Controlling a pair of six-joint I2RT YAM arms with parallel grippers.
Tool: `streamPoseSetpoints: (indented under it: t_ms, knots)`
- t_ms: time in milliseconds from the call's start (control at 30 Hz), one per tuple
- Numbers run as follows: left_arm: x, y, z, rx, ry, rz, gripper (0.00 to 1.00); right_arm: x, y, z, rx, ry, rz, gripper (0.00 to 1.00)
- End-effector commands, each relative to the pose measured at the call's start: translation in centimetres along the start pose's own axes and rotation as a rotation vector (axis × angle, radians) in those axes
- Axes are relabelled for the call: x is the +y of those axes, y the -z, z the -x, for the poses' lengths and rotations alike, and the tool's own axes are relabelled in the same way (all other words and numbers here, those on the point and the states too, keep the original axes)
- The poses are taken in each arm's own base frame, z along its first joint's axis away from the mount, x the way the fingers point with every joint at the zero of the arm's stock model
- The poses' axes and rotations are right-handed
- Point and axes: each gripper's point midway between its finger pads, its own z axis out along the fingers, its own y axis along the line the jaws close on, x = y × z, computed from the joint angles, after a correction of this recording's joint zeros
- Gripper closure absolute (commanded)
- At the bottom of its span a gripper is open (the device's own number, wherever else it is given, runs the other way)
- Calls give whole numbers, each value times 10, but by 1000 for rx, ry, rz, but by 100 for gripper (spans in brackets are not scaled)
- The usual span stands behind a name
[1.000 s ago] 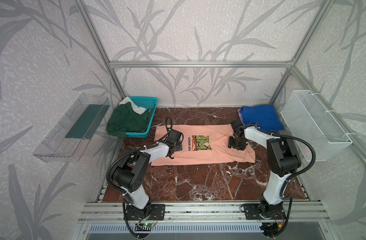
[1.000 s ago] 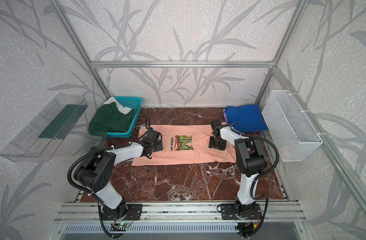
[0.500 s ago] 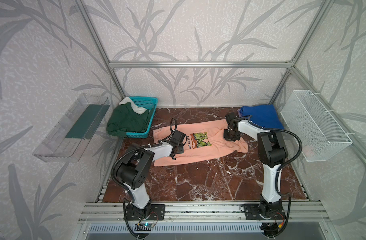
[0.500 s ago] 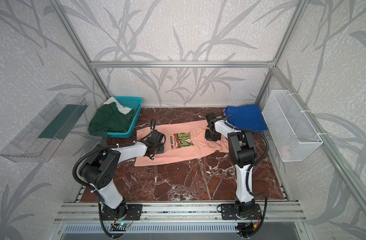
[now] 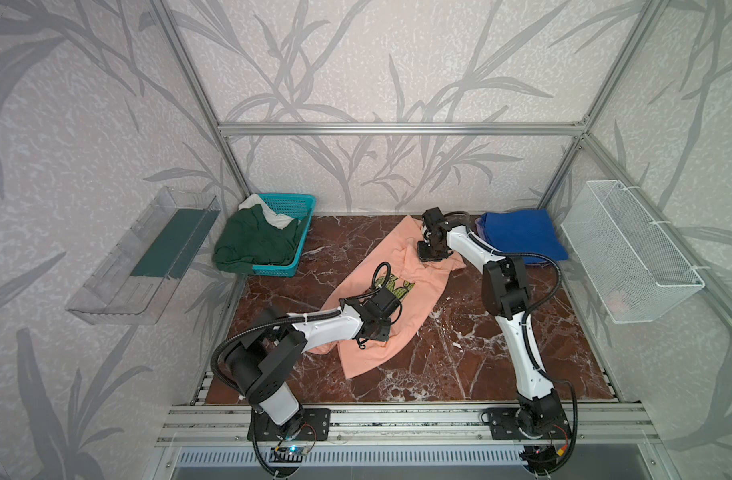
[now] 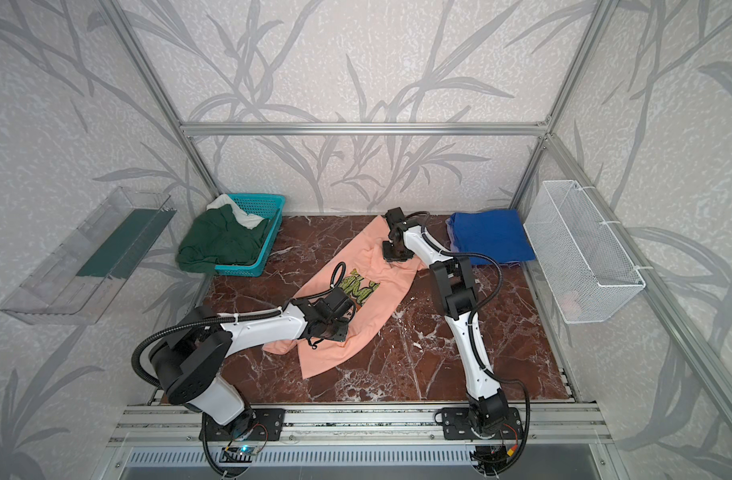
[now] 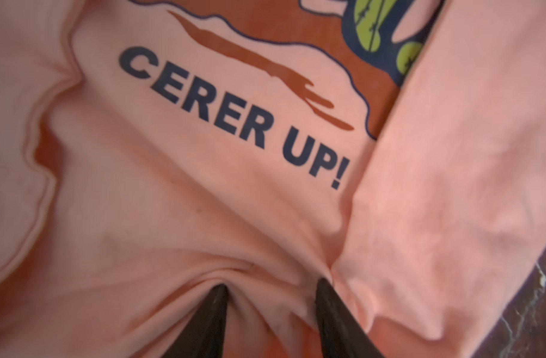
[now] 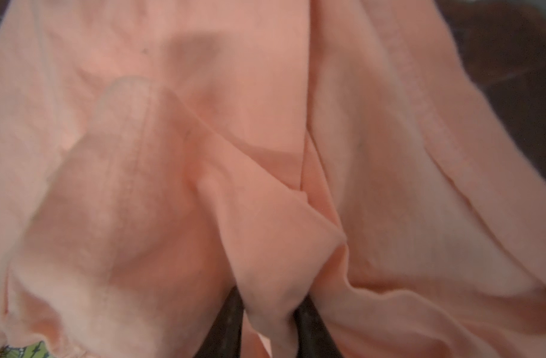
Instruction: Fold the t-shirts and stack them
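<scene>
A peach-pink t-shirt (image 5: 422,299) (image 6: 391,291) with a green-orange print lies diagonally across the marble table, print up. My left gripper (image 5: 374,332) (image 7: 271,291) is at its near part, below the words "CERER UP!", part open, with a pucker of the cloth between its fingers. My right gripper (image 5: 428,253) (image 8: 270,310) is at the far end, part open, with a raised fold of the same shirt between its fingers. A folded royal blue t-shirt (image 5: 518,232) lies at the back right. A dark green t-shirt (image 5: 256,245) and a white one (image 5: 268,212) sit in the teal basket (image 5: 297,203).
A clear plastic shelf (image 5: 143,257) hangs on the left wall and a white wire basket (image 5: 630,249) on the right wall. The marble table (image 5: 480,353) ends at an aluminium rail (image 5: 397,415) in front, where both arm bases stand.
The peach-pink shirt has swung from lying crosswise to lying diagonally. The right gripper went back and left with one end. The left gripper came toward the front with the other.
</scene>
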Motion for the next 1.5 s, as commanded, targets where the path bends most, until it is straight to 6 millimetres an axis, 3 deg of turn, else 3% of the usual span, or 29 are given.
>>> streamPoseSetpoints:
  t_ms: [0, 100, 233, 333, 433, 533, 667, 800, 967, 1267, 1467]
  knots:
    - [-8, 16, -5, 25, -15, -8, 46, 11, -7, -17, 119, 19, 44, 56]
    - [-9, 24, -2, -2, -15, -25, 42, 23, 18, 6, 64, 38, 75, 28]
    - [-7, 39, 6, -57, -11, -42, 33, 33, 63, 36, -43, 36, 128, 8]
    - [-5, 51, 11, -96, -19, -53, 27, 28, 94, 48, -92, -16, 170, 2]
    - [0, 61, 14, -130, -24, -49, 20, 14, 118, 49, -107, -73, 169, 1]
    - [8, 67, 16, -163, 0, -31, 6, -8, 137, 36, -109, -106, 51, 1]
    - [15, 73, 20, -213, 4, -18, 3, -32, 153, 8, -113, -165, -48, 1]
    - [23, 78, 25, -283, 30, -17, 2, -43, 148, -20, -146, -232, 9, 3]
    - [23, 85, 29, -333, 41, -60, 2, -59, 134, -28, -234, -323, 128, 26]
    - [24, 89, 33, -341, 8, -42, 2, -72, 79, -16, -165, -402, 205, 32]
    - [26, 87, 32, -333, 4, -32, 2, -97, 51, -6, -176, -425, 85, 42]
